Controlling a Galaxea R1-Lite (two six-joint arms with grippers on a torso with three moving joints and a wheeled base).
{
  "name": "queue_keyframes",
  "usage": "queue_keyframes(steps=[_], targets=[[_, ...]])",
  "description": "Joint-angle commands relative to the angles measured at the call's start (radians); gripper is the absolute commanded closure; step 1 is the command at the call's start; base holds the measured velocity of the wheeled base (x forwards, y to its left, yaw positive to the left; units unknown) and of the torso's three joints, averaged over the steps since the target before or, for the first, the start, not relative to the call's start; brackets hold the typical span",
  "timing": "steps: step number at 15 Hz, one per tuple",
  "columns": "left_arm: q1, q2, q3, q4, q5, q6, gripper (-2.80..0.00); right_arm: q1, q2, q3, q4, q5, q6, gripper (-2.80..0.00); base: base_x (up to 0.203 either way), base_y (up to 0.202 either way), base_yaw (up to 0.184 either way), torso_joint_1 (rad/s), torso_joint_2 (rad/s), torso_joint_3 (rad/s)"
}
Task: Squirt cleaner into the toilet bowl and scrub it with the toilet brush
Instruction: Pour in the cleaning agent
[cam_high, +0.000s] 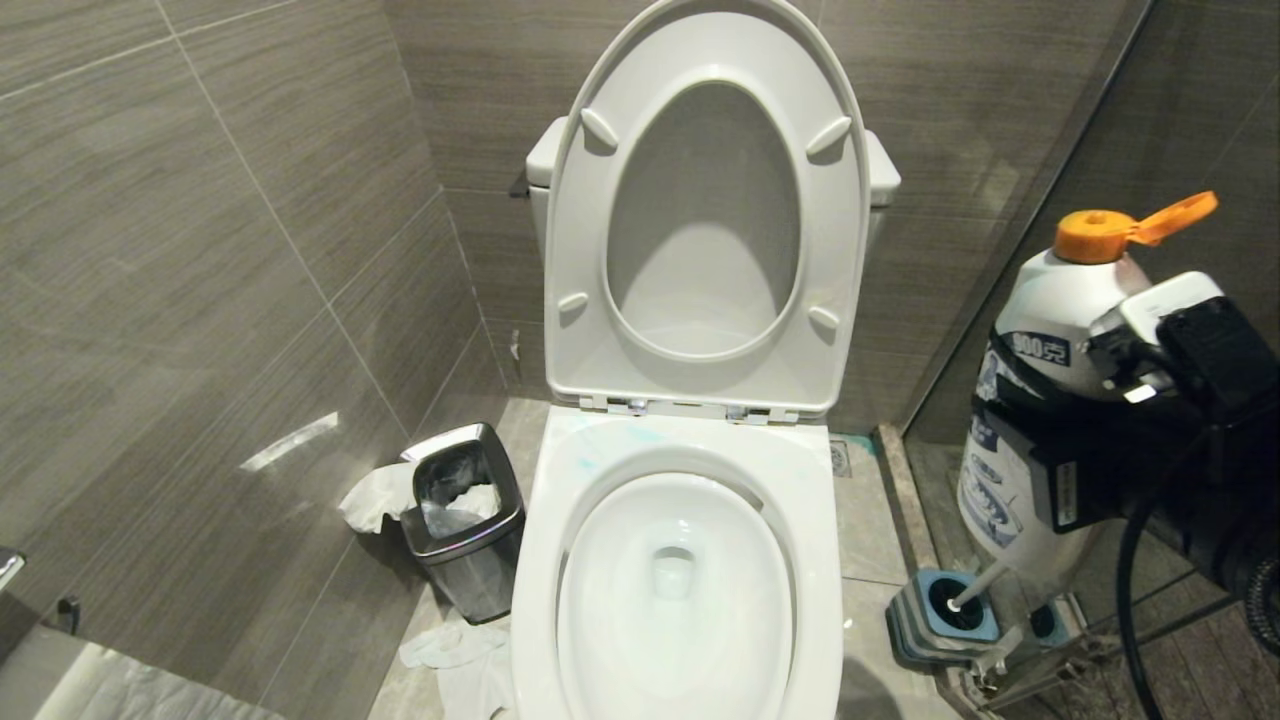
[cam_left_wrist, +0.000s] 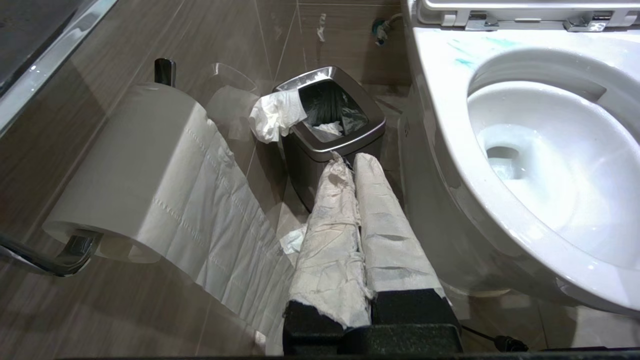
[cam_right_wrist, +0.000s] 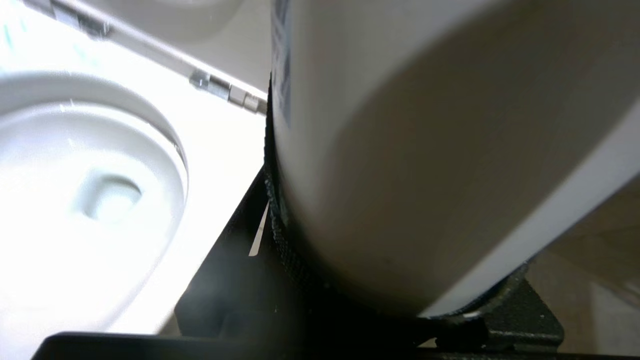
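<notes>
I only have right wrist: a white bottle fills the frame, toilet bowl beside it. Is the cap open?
Observer: Yes. The cleaner bottle, upright in the right gripper, has its orange cap flipped open.
Operator: Where's the brush?
Observer: The toilet brush sits in its blue holder on the floor, below the bottle.
Operator: Left arm?
Observer: The left gripper is shut, its paper-wrapped fingers low, pointing at the steel bin.

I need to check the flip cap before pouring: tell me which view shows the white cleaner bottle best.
The head view: the white cleaner bottle appears whole, orange flip cap open, held by the right pincer. The right wrist view shows only its blurred side; the left wrist view shows none of it.
</notes>
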Motion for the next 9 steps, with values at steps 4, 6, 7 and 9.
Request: queue_keyframes(steps=[4,6,7,9], targets=[[0.0,0.002,0.0,0.0,-0.001,0.002,0.0,0.008,0.212,-0.082,-0.044,-0.011,-0.037,0.0,0.0,0.0,0.0,0.0,0.0,0.0],[0.0,0.002,0.0,0.0,-0.001,0.002,0.0,0.029,0.278,-0.12,-0.064,-0.029,-0.053,0.0,0.0,0.0,0.0,0.0,0.0,0.0],[0.0,0.002,0.0,0.0,-0.001,0.002,0.0,0.034,0.308,-0.14,-0.066,-0.034,-0.074,0.0,0.0,0.0,0.0,0.0,0.0,0.0],[0.0,0.002,0.0,0.0,0.0,0.002,0.0,0.04,0.354,-0.171,-0.068,-0.035,-0.153,0.0,0.0,0.0,0.0,0.0,0.0,0.0]])
